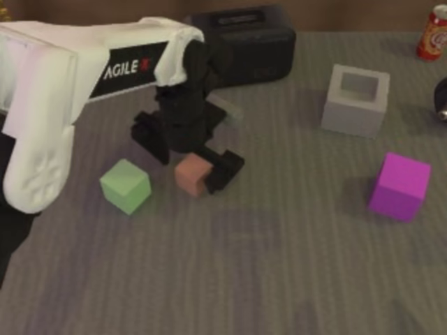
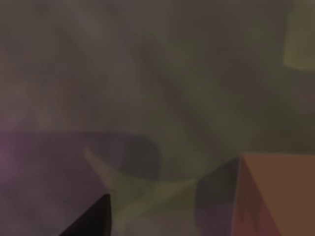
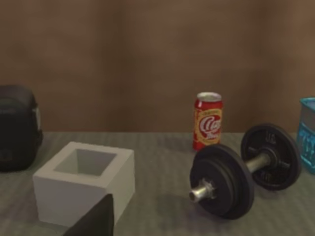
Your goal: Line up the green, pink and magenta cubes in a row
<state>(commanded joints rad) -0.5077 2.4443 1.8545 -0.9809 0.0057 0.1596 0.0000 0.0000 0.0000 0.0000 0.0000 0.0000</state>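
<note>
My left gripper (image 1: 187,155) is down at the table, open, astride the small salmon-pink cube (image 1: 192,174). The cube rests on the table close against the finger (image 1: 225,169) on its right, with a gap to the other finger (image 1: 149,135). In the left wrist view the pink cube (image 2: 275,196) fills one corner and one dark fingertip (image 2: 96,219) shows apart from it. The light green cube (image 1: 126,185) stands just left of the pink one. Far to the right sits the larger magenta cube (image 1: 399,186). My right gripper is out of the top view; one finger (image 3: 96,219) shows in its wrist view.
A hollow light grey block (image 1: 356,98) stands at the back right, a black box (image 1: 244,38) at the back centre, a red can (image 1: 433,31) in the far right corner. A dumbbell (image 3: 246,169) and a blue basket (image 3: 307,140) lie near the right arm.
</note>
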